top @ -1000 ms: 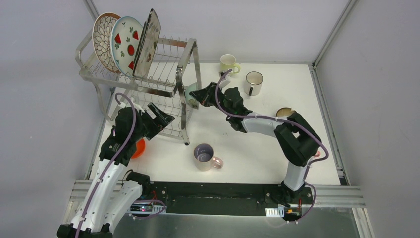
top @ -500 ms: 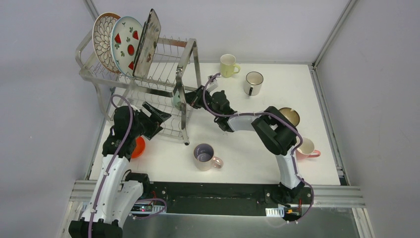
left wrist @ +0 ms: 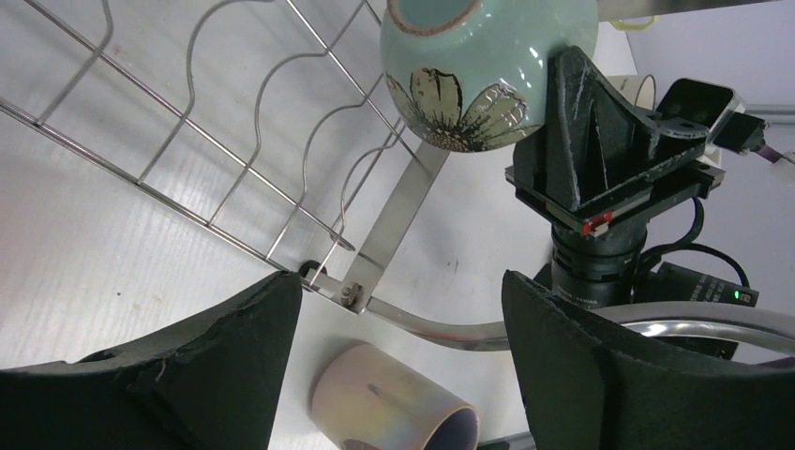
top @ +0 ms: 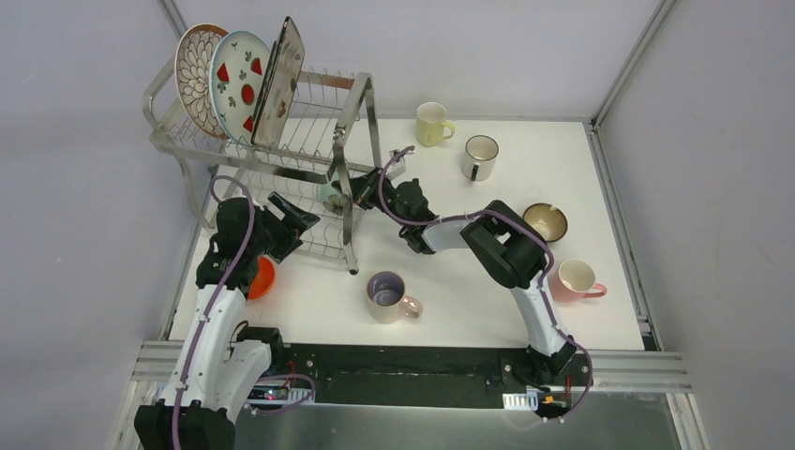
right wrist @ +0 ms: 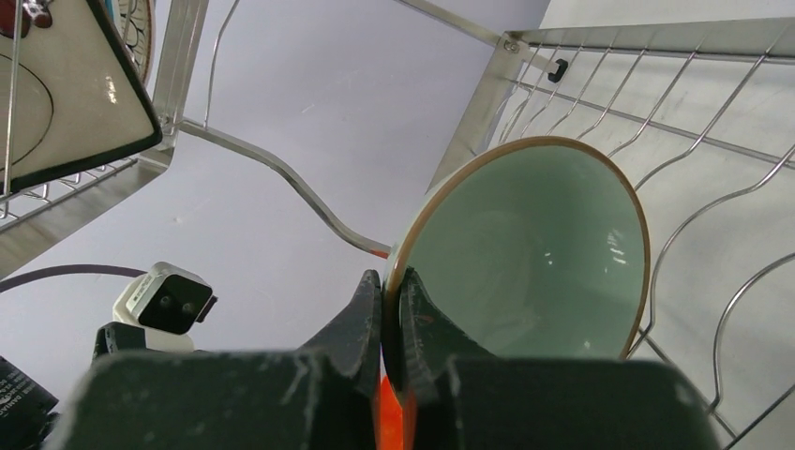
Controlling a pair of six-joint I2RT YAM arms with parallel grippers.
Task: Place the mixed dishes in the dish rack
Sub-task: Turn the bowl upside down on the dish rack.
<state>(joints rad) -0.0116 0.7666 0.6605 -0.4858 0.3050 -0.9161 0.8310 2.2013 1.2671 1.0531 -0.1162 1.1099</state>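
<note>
The silver dish rack (top: 178, 142) stands at the far left. Its upper tier holds the petal-pattern plate (top: 194, 70), the red-fruit plate (top: 239, 82) and the flowered square plate (top: 279, 80). My right gripper (top: 352, 187) is shut on the rim of the mint bowl (top: 328, 194) and holds it tilted at the rack's lower tier (right wrist: 712, 122). In the right wrist view the fingers (right wrist: 361, 309) pinch the bowl (right wrist: 534, 253). My left gripper (top: 295, 217) is open and empty beside the lower tier, below the bowl (left wrist: 487, 66).
On the table are the orange bowl (top: 263, 278) in front of the rack, the lilac mug (top: 386, 292) near front centre, the yellow mug (top: 432, 123) and white mug (top: 479, 157) at the back, the brown bowl (top: 545, 221) and pink mug (top: 574, 278) at right.
My right arm has stretched left and carried the mint bowl past the rack's post into the lower tier. My left gripper has drawn back slightly to the left.
</note>
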